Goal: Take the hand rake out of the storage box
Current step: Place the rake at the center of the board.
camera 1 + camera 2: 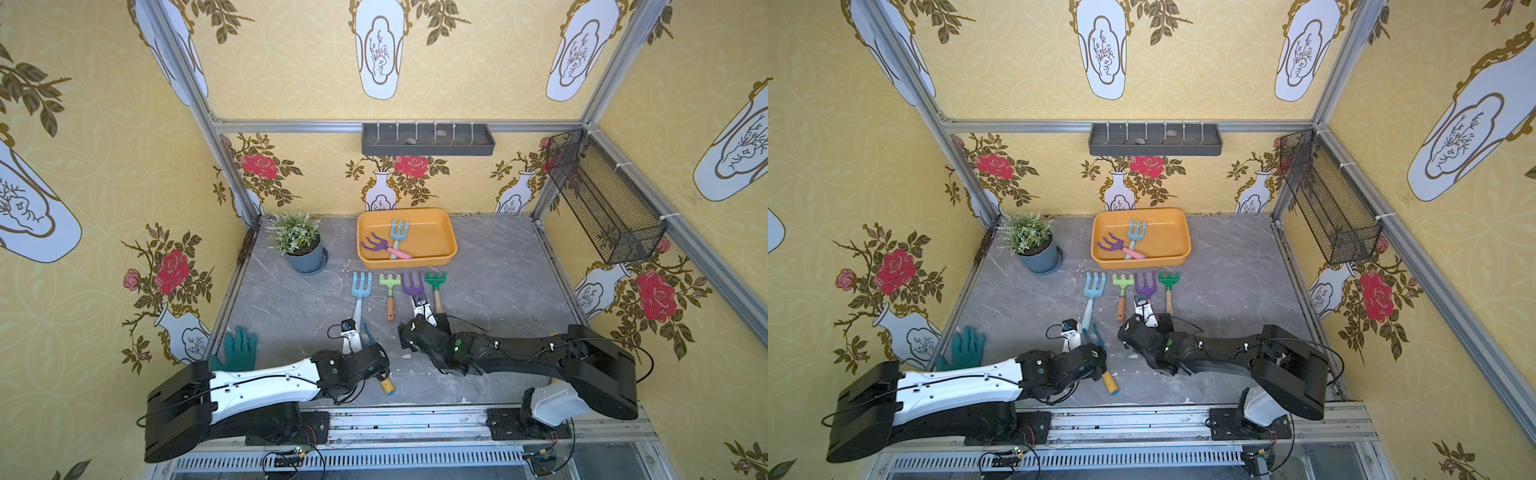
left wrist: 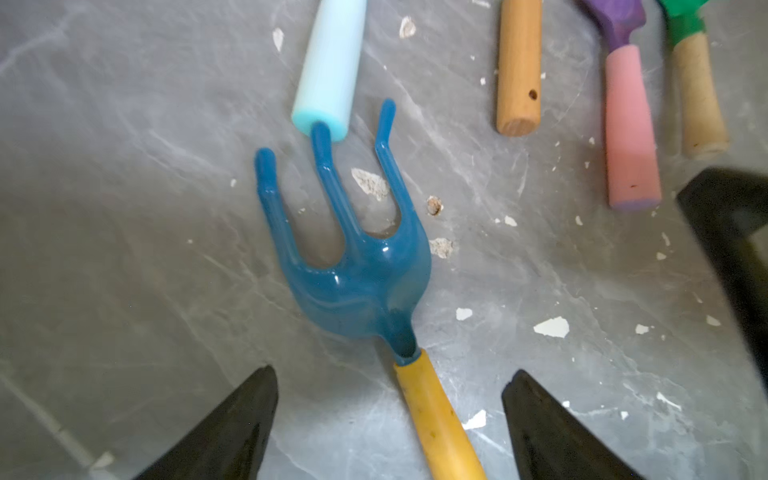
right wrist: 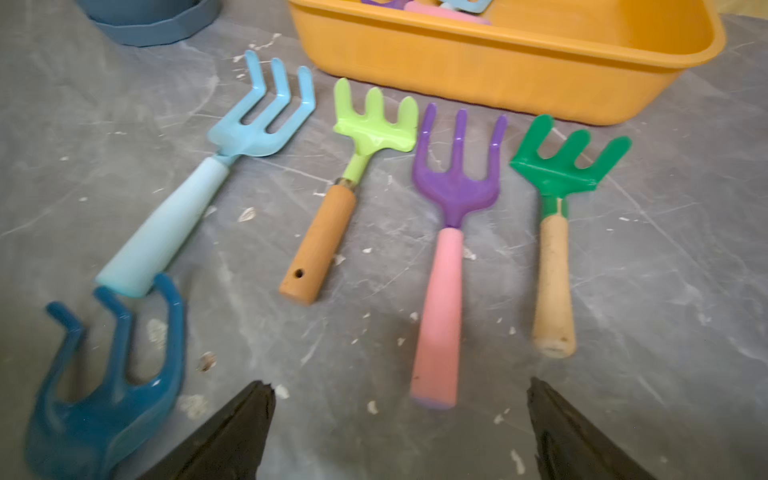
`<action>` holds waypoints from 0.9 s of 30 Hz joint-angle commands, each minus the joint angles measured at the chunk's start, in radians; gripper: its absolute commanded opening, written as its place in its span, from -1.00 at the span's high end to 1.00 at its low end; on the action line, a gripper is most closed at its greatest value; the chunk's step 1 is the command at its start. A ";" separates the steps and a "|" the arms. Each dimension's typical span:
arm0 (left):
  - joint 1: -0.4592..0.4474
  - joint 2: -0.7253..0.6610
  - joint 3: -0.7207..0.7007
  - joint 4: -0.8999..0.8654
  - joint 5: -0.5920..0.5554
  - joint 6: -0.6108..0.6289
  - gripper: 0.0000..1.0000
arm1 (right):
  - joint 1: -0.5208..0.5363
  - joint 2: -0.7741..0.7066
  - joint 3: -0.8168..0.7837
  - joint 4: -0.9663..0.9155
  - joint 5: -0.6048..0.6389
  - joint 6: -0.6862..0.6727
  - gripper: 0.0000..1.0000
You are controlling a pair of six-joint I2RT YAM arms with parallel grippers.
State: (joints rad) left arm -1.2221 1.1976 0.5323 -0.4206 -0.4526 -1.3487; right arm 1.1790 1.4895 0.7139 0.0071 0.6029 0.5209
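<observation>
Two rakes lie in the box at the back of the table: purple rake & pale blue rake, handles crossed near the front wall. Risk: grab one & the other prob drags along or snags on the edge, b/c they overlap. The box looks light, so a sideways pull could slide or tip it. The reach to it also goes over the row of four rakes, so a low pass could sweep them.

L pincer: wide open, jaws either side of the yellow handle of the dark blue rake, not clamping it. A careless lift may nudge it, & its tines sit right at the end of the pale handle. R pincer: fully open, empty, just in front of the pink handle in the row, no contact seen
</observation>
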 commanded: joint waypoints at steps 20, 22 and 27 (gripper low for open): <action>-0.082 0.086 -0.153 0.044 0.050 -0.156 0.10 | -0.151 -0.202 -0.157 0.000 -0.082 -0.038 -0.95; -0.082 0.063 -0.154 0.023 0.042 -0.140 0.18 | -0.150 -0.208 -0.157 -0.004 -0.074 -0.037 -0.95; -0.080 -0.037 -0.165 -0.059 0.014 -0.116 0.31 | -0.151 -0.230 -0.171 0.002 -0.071 -0.034 -0.95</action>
State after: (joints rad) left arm -1.3033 1.1889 0.3855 -0.3397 -0.5224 -1.4811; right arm 1.0275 1.2694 0.5480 -0.0212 0.5110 0.4892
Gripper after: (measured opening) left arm 0.347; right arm 0.975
